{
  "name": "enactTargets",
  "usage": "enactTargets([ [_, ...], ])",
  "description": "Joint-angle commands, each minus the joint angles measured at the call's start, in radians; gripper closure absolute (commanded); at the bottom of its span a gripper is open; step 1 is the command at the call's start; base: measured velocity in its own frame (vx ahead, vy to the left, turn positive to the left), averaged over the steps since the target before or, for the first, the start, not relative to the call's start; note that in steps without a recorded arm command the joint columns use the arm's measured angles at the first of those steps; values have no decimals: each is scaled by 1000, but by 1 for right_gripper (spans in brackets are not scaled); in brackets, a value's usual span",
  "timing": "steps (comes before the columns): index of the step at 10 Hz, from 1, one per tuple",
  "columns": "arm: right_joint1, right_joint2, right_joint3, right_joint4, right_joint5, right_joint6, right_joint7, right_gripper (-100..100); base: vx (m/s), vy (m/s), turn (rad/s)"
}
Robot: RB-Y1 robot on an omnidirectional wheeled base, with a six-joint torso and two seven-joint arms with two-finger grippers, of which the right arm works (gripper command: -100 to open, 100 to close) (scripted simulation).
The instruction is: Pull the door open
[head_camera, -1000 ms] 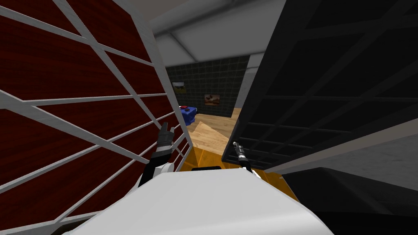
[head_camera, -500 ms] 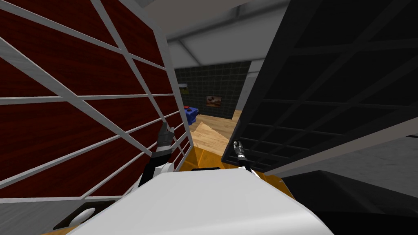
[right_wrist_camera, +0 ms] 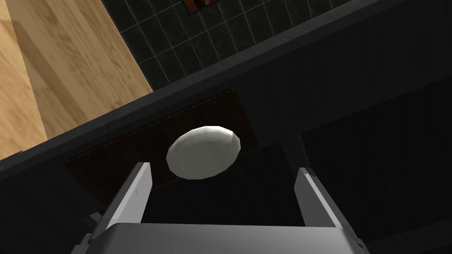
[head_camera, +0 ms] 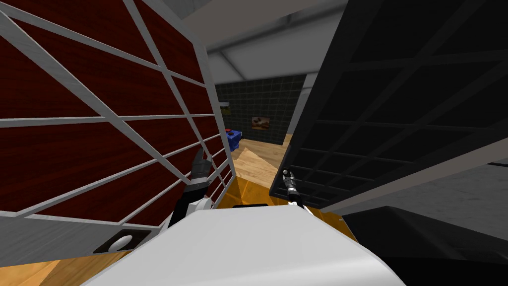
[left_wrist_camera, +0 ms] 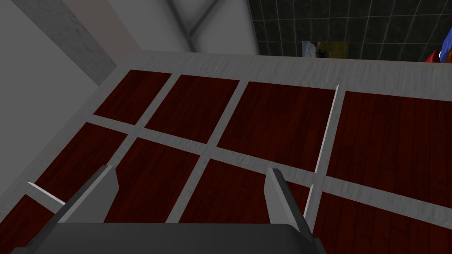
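Right wrist view: the white door knob [right_wrist_camera: 203, 152] lies just ahead of the right gripper [right_wrist_camera: 224, 168], between its spread, empty fingers.

The floor [head_camera: 260, 166] is light wood planking, seen as a narrow strip between the red door [head_camera: 99, 144] and the dark door [head_camera: 397, 124]. It runs back to a dark tiled wall [head_camera: 263, 99]. A paler wedge crosses the strip partway along, and the nearest part is a deeper orange-yellow. More of the same planking shows under the red door's lower edge. A blue thing [head_camera: 232, 139] stands on the floor far back, near the wall and just past the red door's edge; something small and red sits on top of it. In the right wrist view the planks meet the wall beyond the dark door's edge.
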Motion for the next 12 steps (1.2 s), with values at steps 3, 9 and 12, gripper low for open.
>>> enactTargets([
  [3,-3,10,14,-8,-40,6,-101,-100,-54,-10,34],
  [9,-8,28,38,-25,-110,18,-251,-100,-53,-12,37],
  [12,-9,33,45,-29,-128,22,-308,-100,-50,-8,27],
])
